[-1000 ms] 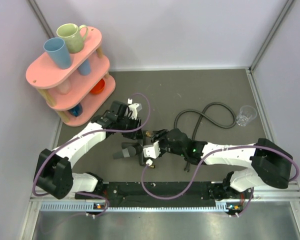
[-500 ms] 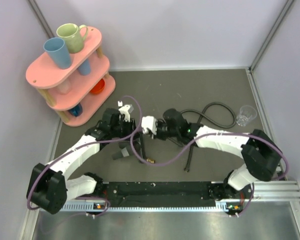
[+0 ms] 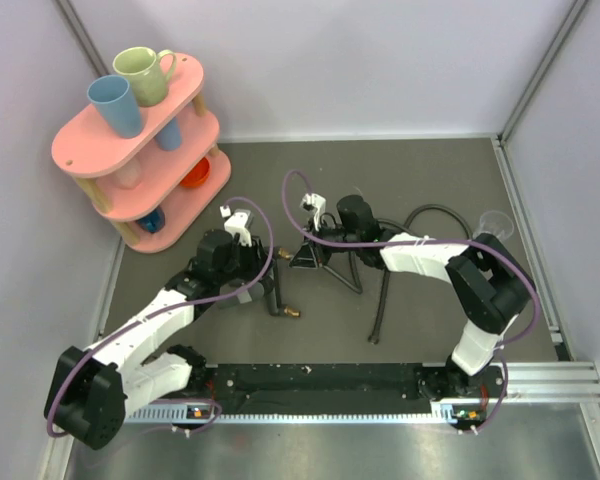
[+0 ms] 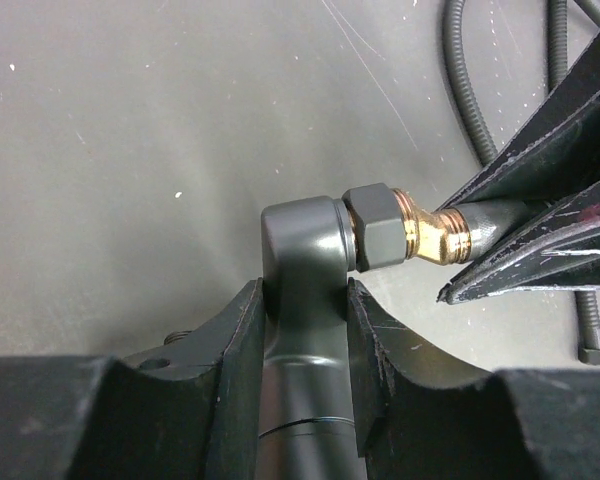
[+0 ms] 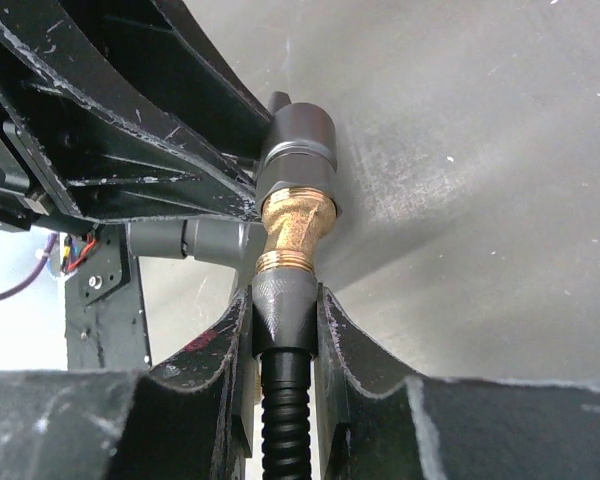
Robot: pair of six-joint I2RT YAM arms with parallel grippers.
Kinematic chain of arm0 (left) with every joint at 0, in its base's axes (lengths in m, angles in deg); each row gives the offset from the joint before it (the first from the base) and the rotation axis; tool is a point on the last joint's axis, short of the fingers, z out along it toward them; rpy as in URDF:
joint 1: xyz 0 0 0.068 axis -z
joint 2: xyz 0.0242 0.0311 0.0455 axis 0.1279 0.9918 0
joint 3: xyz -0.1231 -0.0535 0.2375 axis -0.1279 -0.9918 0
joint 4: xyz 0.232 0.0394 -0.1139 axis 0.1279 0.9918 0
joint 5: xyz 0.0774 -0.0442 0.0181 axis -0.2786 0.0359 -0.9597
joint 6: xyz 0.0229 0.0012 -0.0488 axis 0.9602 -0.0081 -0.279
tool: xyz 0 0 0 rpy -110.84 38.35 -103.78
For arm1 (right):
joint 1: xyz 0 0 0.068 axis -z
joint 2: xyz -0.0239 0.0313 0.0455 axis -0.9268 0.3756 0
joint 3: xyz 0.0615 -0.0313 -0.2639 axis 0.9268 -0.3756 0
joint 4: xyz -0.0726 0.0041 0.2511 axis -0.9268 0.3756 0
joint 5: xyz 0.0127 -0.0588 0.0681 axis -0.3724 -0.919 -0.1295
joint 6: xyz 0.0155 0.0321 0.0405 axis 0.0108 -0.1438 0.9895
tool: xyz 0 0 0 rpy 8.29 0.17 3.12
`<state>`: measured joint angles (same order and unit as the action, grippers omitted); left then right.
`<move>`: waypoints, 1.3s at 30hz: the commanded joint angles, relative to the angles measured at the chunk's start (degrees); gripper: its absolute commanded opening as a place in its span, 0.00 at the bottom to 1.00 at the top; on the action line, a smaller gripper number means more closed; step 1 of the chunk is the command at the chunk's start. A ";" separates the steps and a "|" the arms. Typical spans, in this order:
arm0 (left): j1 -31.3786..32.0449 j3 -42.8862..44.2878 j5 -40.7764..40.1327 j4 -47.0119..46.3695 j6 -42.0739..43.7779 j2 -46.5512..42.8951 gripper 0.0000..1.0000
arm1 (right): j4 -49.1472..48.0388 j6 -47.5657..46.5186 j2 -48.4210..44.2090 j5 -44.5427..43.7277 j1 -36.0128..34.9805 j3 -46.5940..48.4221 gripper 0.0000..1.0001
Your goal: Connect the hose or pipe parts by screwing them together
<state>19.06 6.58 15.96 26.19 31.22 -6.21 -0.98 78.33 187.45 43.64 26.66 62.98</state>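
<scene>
My left gripper (image 4: 302, 295) is shut on the grey body of the forked fitting (image 4: 298, 240); in the top view the left gripper (image 3: 268, 283) holds that fitting (image 3: 276, 296) just above the table. A brass threaded elbow (image 4: 425, 235) sticks out of the fitting's dark nut. My right gripper (image 5: 285, 300) is shut on the knurled end collar of the dark hose (image 5: 285, 420), and the collar sits against the brass thread (image 5: 295, 230). From above, the right gripper (image 3: 298, 258) meets the fitting from the right. The rest of the hose (image 3: 435, 212) loops over the table behind.
A pink three-tier shelf (image 3: 80, 150) with cups stands at the back left. A clear plastic cup (image 3: 492, 226) sits at the back right by the hose loop. The hose's free end (image 3: 375, 337) lies near the front. Walls close in the table.
The right gripper has turned about a quarter turn and narrowed onto the hose collar. The left wrist has shifted nearer and turned with the fitting.
</scene>
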 commanded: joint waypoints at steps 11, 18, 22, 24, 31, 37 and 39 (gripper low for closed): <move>1.80 9.99 3.46 -2.42 1.20 9.40 0.00 | 2.32 -7.89 -8.38 -10.51 0.14 -3.74 0.99; 0.40 13.84 1.98 -0.41 1.55 13.89 0.00 | 8.48 -9.74 -17.60 -21.41 0.85 -9.88 0.99; -1.27 20.09 -2.15 7.06 2.17 19.33 0.00 | 13.14 -7.55 -26.30 -31.92 0.85 -13.13 0.99; -2.77 23.42 -2.51 9.88 2.43 23.20 0.00 | 16.65 -4.23 -30.33 -36.17 0.76 -13.32 0.99; -4.62 35.64 -6.99 19.81 3.13 35.24 0.00 | 28.17 3.00 -38.08 -47.15 0.76 -9.98 0.99; -5.23 42.94 -5.33 24.38 2.87 42.63 0.18 | 29.41 3.01 -43.36 -49.10 0.76 -10.50 0.99; -5.23 44.27 -2.69 25.00 2.08 43.25 0.31 | 29.41 1.87 -43.81 -50.33 0.76 -11.03 0.99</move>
<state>14.19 46.19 9.73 49.93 33.89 36.37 27.17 80.15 146.08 -2.24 27.23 50.31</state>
